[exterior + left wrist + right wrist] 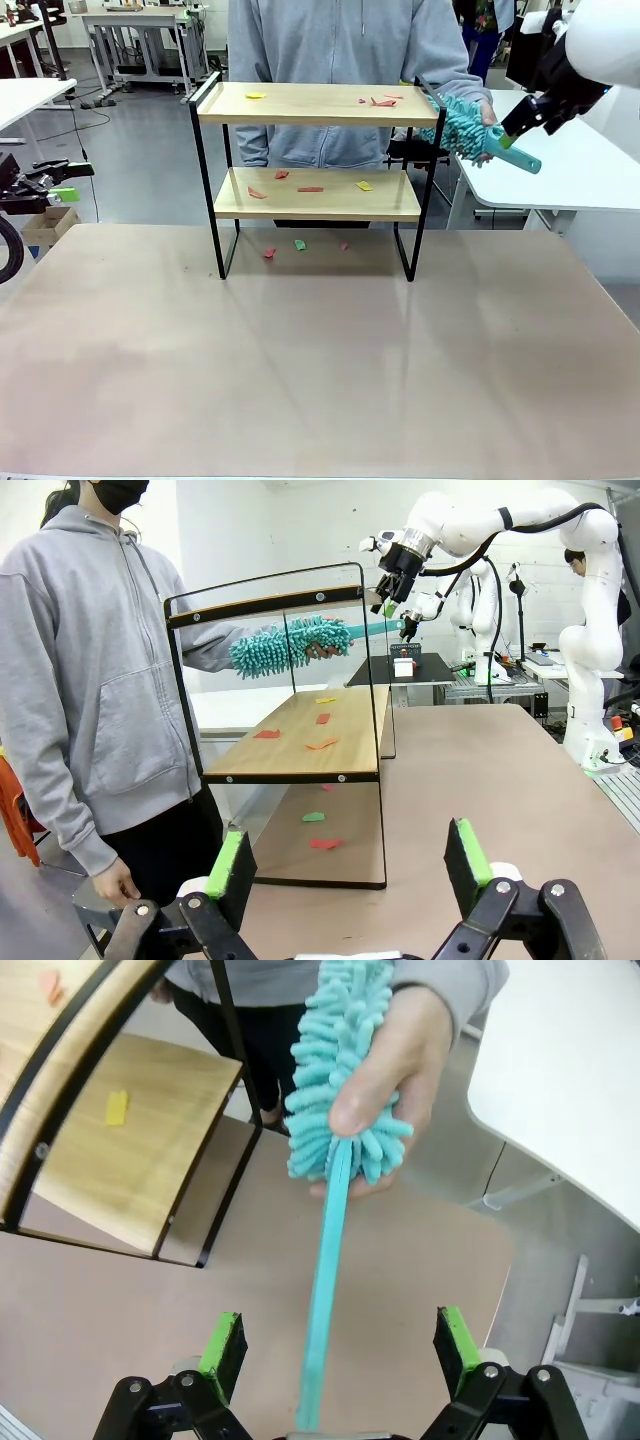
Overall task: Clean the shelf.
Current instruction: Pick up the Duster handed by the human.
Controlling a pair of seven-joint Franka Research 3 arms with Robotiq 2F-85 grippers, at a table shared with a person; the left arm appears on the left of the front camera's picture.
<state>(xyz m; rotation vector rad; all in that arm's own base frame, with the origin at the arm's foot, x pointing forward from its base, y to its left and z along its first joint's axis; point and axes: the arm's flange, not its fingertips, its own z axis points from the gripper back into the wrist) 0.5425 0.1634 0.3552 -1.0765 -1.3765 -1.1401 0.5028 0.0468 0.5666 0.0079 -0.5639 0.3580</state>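
The shelf (310,104) (300,742) (130,1150) stands at the table's far side, with coloured paper scraps (383,101) on both boards and on the table beneath. At its right end a person's hand (400,1070) holds a teal fluffy duster (458,124) (285,645) (335,1050) by the head. The duster's handle (322,1290) runs between the fingers of my right gripper (515,135) (392,605) (340,1345), whose jaws stand open and clear of it. My left gripper (62,192) (350,865) waits open and holds nothing at the far left, facing the shelf's end.
The person (350,50) stands right behind the shelf. The brown table (320,370) stretches bare in front of it. A white table (585,165) sits at the right, another (25,95) at the left. A cardboard box (45,222) lies on the floor at left.
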